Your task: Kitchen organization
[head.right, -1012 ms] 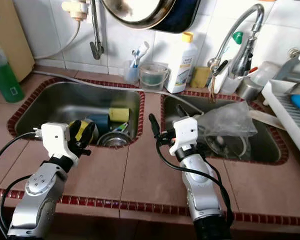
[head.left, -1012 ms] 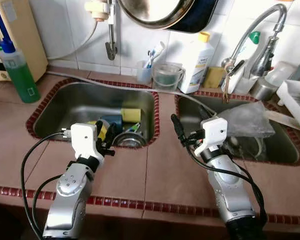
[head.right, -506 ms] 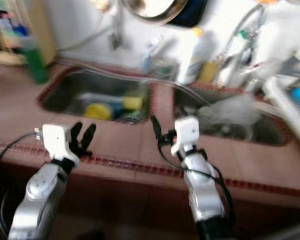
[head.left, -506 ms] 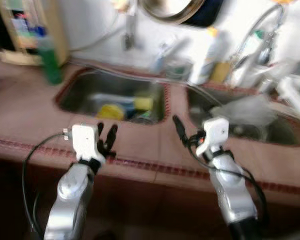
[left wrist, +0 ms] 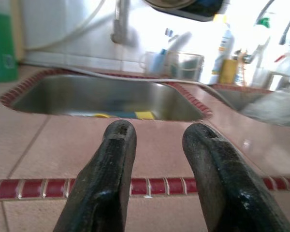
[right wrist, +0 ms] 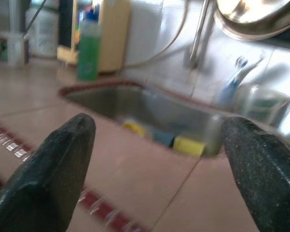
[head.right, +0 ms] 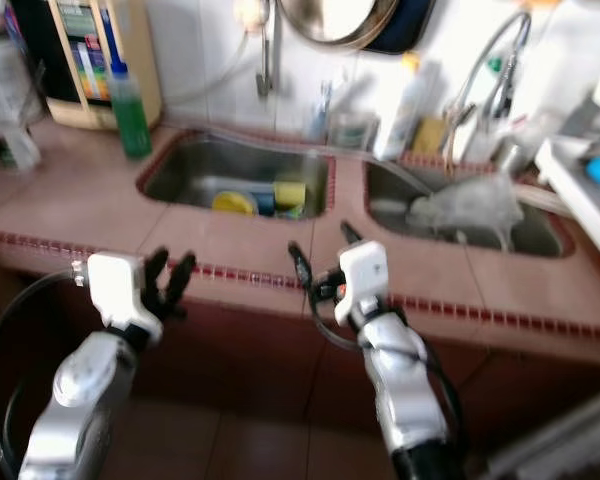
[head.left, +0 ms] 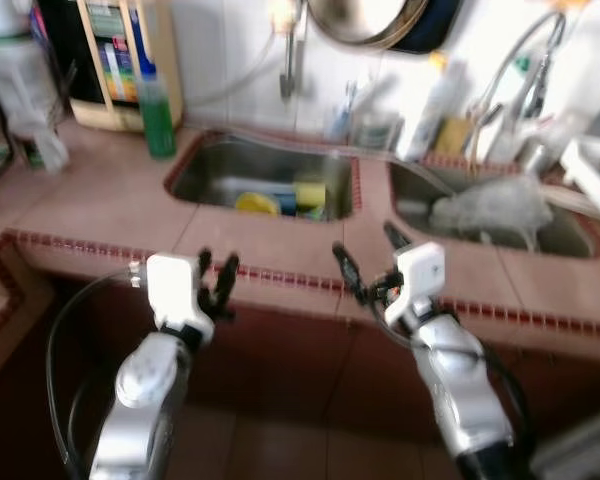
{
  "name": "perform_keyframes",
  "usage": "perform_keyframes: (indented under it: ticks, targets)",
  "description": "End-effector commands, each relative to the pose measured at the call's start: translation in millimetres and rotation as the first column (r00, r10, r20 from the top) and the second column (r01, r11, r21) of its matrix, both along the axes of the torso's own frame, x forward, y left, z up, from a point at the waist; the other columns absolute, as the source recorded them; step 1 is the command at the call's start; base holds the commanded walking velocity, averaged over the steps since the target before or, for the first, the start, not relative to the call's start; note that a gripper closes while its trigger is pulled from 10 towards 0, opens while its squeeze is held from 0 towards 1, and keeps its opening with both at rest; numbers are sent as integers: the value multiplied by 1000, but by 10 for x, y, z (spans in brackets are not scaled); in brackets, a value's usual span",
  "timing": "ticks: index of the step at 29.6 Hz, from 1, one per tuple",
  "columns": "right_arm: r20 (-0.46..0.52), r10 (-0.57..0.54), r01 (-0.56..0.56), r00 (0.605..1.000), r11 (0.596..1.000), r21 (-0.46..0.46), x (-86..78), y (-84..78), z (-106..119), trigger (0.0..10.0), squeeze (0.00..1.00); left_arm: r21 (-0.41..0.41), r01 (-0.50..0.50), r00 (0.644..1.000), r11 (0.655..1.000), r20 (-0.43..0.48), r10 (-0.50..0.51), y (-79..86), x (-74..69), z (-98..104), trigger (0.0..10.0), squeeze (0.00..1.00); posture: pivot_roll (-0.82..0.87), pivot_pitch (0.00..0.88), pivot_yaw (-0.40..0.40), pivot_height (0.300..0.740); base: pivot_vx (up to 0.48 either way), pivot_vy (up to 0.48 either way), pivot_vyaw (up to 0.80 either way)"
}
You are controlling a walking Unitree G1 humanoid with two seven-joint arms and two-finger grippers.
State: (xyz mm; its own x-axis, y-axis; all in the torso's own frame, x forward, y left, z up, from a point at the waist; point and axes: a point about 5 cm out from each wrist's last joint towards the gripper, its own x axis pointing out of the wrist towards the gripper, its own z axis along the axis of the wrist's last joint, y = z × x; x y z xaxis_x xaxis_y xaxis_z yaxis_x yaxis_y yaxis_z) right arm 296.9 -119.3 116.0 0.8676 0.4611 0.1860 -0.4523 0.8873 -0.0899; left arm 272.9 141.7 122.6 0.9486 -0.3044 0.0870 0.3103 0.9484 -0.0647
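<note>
Where the bench (head.left: 100,210) carries two sinks (head.left: 265,180), left claw (head.left: 218,268) is slightly parted, right claw (head.left: 370,255) spread wide; both empty, off the bench edge. Green bottle (head.left: 158,110) stands beside left sink.

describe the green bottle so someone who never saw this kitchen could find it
Start at the left sink in the tiled counter. On the counter just left of it, in front of the cream appliance, stands the green bottle, upright with a blue top. It is the only bright green container there.
</note>
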Motion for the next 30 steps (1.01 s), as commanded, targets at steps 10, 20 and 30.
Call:
perform_keyframes:
  ticks: [10,20,30]
  targets:
    - [-141,203,-221,969,968,-123,-136,99,-419,10000,1000,116,107,991,987,-87,-97,31,-112,-519,10000,1000,39,50,-85,740,0,0,0]
    - [-388,196,-268,900,953,-140,-302,86,-990,10000,1000,116,50,941,992,-339,-8,152,-267,-1222,10000,1000,45,39,-81,740,0,0,0]
    - [-612,17,-193,791,956,-223,-504,-56,-1462,10000,1000,214,42,779,976,-619,102,185,-634,-1811,10000,1000,55,20,-77,740,0,0,0]
